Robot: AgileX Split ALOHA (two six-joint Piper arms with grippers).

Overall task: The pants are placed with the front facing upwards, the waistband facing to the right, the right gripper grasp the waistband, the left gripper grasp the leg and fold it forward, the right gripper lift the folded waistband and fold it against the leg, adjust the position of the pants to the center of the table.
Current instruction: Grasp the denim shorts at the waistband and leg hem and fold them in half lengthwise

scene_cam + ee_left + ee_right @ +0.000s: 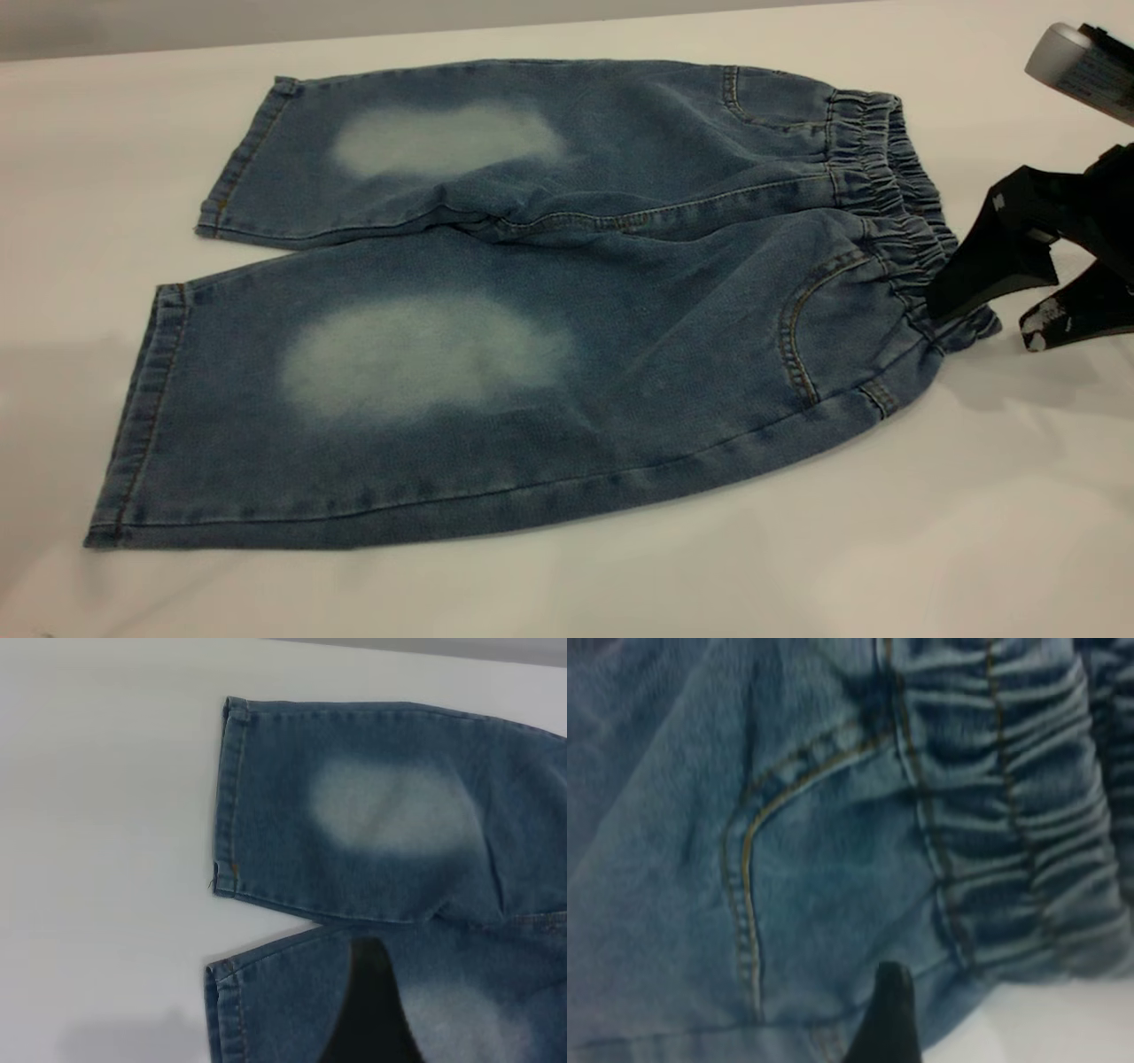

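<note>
The blue denim pants [532,301] lie flat on the white table [886,549], front up, legs to the left. The ruched waistband [895,195] is at the right. My right gripper [983,323] stands open at the waistband's near corner, one finger on the gathered denim and the white-scuffed fingertip [1038,330] on the table just beyond it. In the right wrist view one black finger [888,1019] rests by the pocket seam, next to the waistband [1010,815]. My left gripper [443,1032] hovers open over the near leg [292,1010], out of the exterior view; one finger [368,1010] shows.
Bare tabletop [53,177] surrounds the pants on all sides. The table's far edge [177,40] runs along the back. A silver-white module [1076,66] on the right arm sits above the gripper at the far right.
</note>
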